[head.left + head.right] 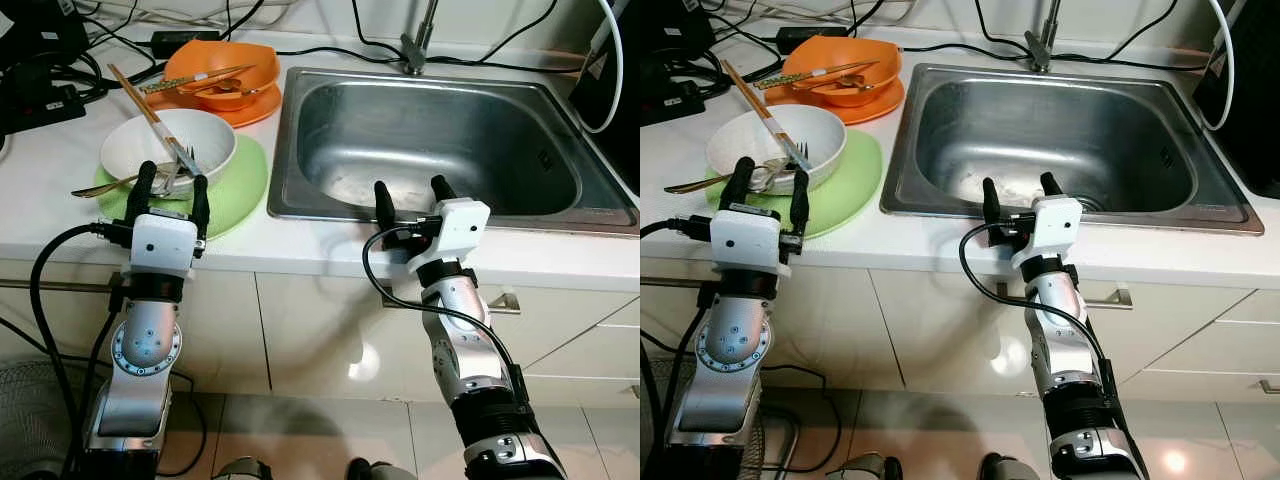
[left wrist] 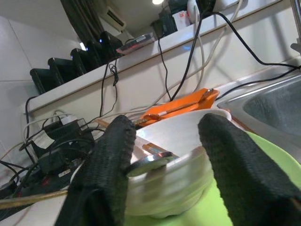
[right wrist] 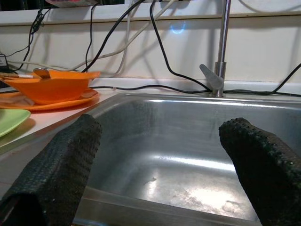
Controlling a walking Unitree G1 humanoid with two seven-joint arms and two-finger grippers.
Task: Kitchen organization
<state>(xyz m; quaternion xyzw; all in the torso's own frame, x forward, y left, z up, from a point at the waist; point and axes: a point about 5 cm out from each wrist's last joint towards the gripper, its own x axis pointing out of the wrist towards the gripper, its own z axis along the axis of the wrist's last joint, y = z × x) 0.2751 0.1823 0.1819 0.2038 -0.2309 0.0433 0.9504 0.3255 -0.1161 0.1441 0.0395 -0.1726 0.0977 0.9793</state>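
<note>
1. Two bowls: one white bowl (image 1: 168,146) and one orange bowl (image 1: 222,68).
2. Two plates: one green plate (image 1: 235,190) under the white bowl, one orange plate (image 1: 256,108) under the orange bowl.
3. One steel sink (image 1: 440,140) with one tap (image 1: 420,40).
4. One pair of chopsticks (image 1: 150,115) in the white bowl; further cutlery in both bowls cannot be counted reliably.
5. Two robot hands: left hand (image 1: 173,190), right hand (image 1: 412,198).

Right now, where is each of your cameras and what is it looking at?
Left and right eye views: on my head, looking down at the counter, both arms showing.
Left wrist view: along the left gripper's fingers at the white bowl.
Right wrist view: along the right gripper's fingers into the sink.
All share the orange bowl.
</note>
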